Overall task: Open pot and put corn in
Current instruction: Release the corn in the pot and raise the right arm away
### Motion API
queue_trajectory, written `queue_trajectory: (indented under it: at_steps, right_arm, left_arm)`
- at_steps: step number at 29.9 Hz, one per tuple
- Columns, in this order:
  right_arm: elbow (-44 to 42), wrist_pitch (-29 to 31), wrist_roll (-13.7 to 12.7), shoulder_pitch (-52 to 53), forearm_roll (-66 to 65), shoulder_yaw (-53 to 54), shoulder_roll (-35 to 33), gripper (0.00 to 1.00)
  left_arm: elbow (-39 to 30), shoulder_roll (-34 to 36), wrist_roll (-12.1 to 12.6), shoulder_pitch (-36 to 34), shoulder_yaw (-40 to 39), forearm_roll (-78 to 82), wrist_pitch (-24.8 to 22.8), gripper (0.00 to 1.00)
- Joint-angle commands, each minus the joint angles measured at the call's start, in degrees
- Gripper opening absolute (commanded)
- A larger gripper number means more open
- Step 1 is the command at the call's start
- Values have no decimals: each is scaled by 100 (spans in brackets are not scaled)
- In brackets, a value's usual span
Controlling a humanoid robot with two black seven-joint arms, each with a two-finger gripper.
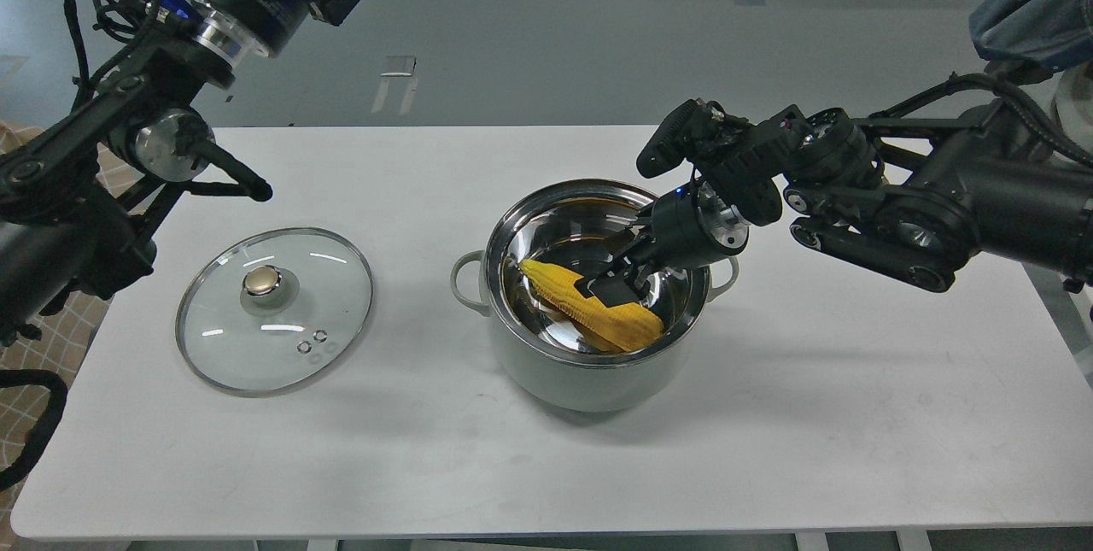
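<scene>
Bright yellow corn [589, 305], pale grey-green pot [589, 376] with shiny steel interior, clear glass lid [275, 309] with brass-coloured knob [262, 280], white counter [768, 431], black right tool [616, 286], grey floor [555, 30].

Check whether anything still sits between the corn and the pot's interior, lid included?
Nothing visible does. The glass lid lies flat on the table, left of the pot and apart from it. The corn is already inside the open pot, with the right gripper at it.
</scene>
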Motion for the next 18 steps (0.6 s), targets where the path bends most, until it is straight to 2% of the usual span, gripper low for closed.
queue_trajectory:
  at_steps: [1, 5, 9, 11, 12, 14, 18]
  right_arm:
    - [-23, -33, 0, 181, 283, 192, -73, 77]
    - [-260, -41, 0, 717, 1294, 404, -319, 78]
    - [-953, -50, 0, 999, 2189, 658, -381, 80]
    - [-1349, -146, 0, 938, 2498, 904, -408, 88]
    - [-1586, -269, 0, 868, 2735, 1123, -451, 100]
    - [-1780, -366, 0, 693, 3069, 1335, -469, 100]
    - [-2167, -533, 0, -167, 4456, 2405, -425, 100]
  left_arm:
    - [2, -1, 8, 1, 0, 12, 0, 97]
    - [2, -1, 8, 9, 0, 20, 9, 97]
    - [2, -18, 8, 18, 9, 29, 18, 97]
    - [10, -27, 8, 27, 0, 29, 35, 97]
    - [37, -45, -1, 27, 0, 29, 44, 97]
    - [54, -54, -1, 36, 0, 29, 44, 97]
    - [90, -89, -27, 44, -9, 29, 18, 98]
